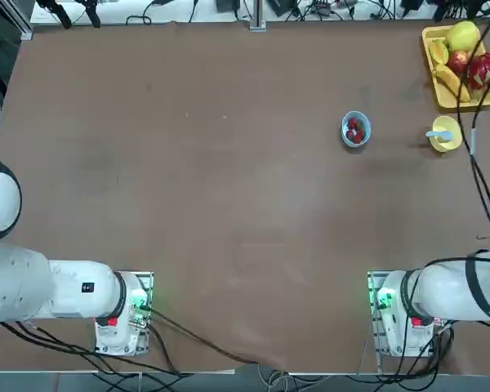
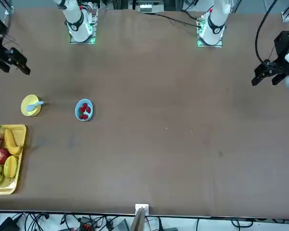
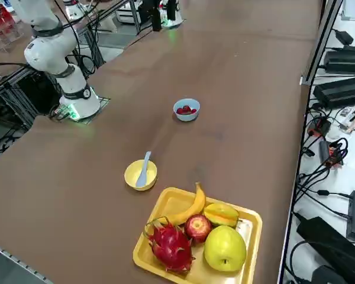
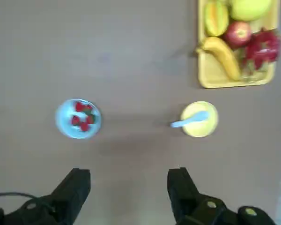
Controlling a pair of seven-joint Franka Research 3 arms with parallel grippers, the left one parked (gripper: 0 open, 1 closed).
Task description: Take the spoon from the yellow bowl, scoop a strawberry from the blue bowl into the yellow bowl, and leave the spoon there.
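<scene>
Pale-blue spoon [image 4: 199, 116] lies in the yellow bowl [image 4: 210, 127], handle [image 4: 178, 124] towards the blue bowl [image 4: 62, 120], beyond the right hand [image 4: 129, 174], whose 2 fingers [image 4: 79, 182] stand wide apart

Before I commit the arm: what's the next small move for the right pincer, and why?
I'd probably ease the open right pincer across toward the yellow bowl and line up over the spoon: the spoon is in that bowl, its handle reaching past the rim, while the strawberries are in the blue bowl.
</scene>
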